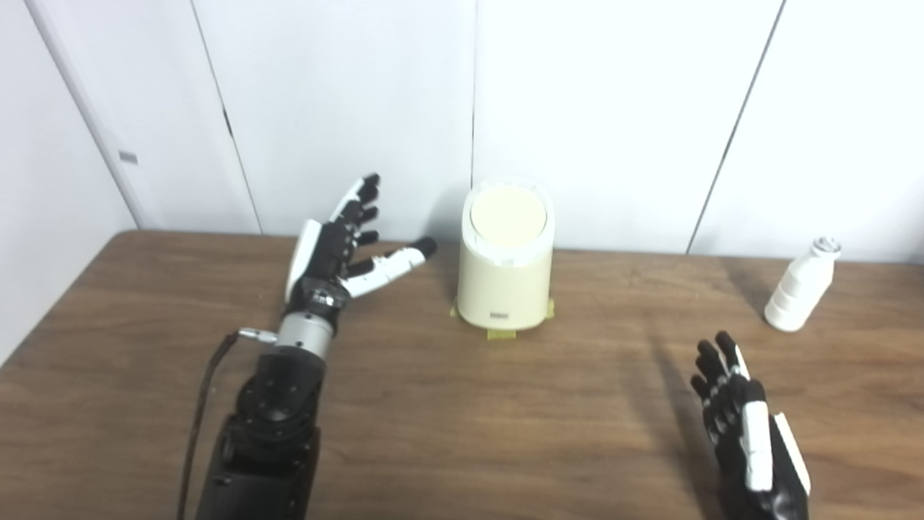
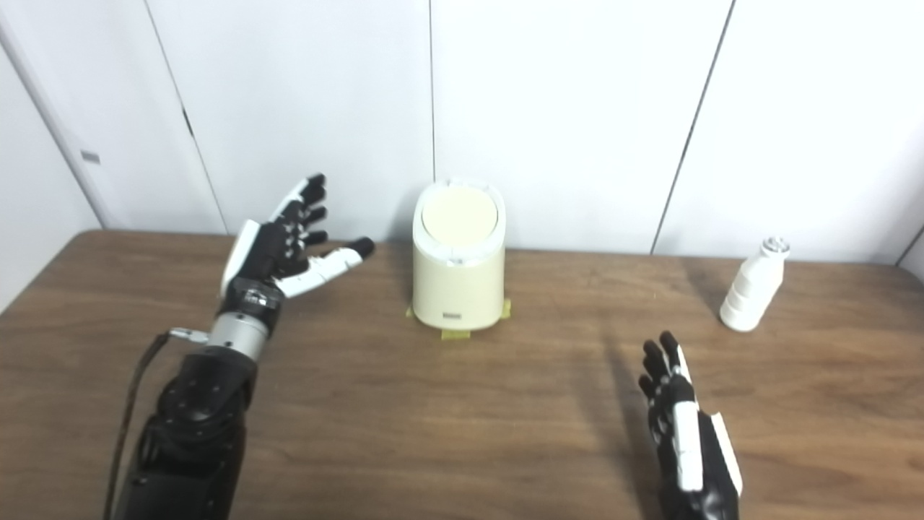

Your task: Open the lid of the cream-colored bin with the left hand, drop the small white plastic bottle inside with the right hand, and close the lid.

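The cream-colored bin (image 1: pixel 507 274) stands upright at the back middle of the wooden table, its round lid (image 1: pixel 507 216) down flat. A small white plastic bottle (image 1: pixel 800 286) stands upright at the far right. My left hand (image 1: pixel 339 249) is raised to the left of the bin, open with fingers spread and thumb pointing at the bin, a short gap from it. Low at the front right, my right hand (image 1: pixel 743 419) is open and holds nothing, well short of the bottle.
The brown wooden table (image 1: pixel 462 419) runs across the whole view, with white wall panels (image 1: pixel 613 108) right behind the bin and bottle. Yellow tape tabs (image 1: pixel 502 333) show at the bin's base. A black cable (image 1: pixel 206 390) hangs along my left forearm.
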